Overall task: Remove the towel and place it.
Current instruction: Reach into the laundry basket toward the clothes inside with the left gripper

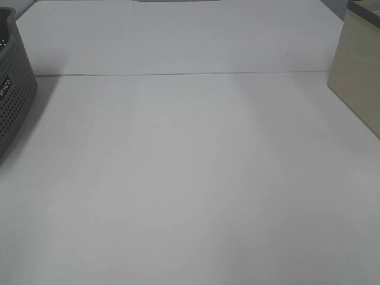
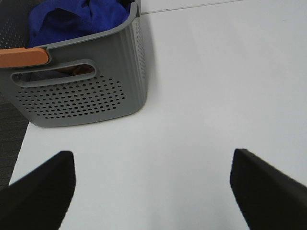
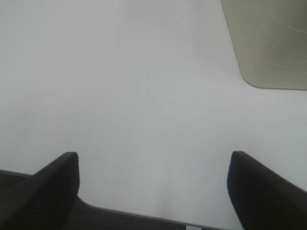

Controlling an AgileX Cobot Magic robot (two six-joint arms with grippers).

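The royal-blue towel (image 2: 72,19) lies bunched inside a grey perforated basket (image 2: 81,91) with an orange handle piece (image 2: 24,57). In the exterior high view only the basket's side (image 1: 15,89) shows at the left edge, and the towel is hidden there. My left gripper (image 2: 153,191) is open and empty, above the white table a short way from the basket. My right gripper (image 3: 153,187) is open and empty near the table's front edge. Neither gripper shows in the exterior high view.
A beige box (image 1: 359,71) stands at the right edge of the white table (image 1: 190,178); it also shows in the right wrist view (image 3: 268,38). A thin seam (image 1: 178,74) runs across the table at the back.
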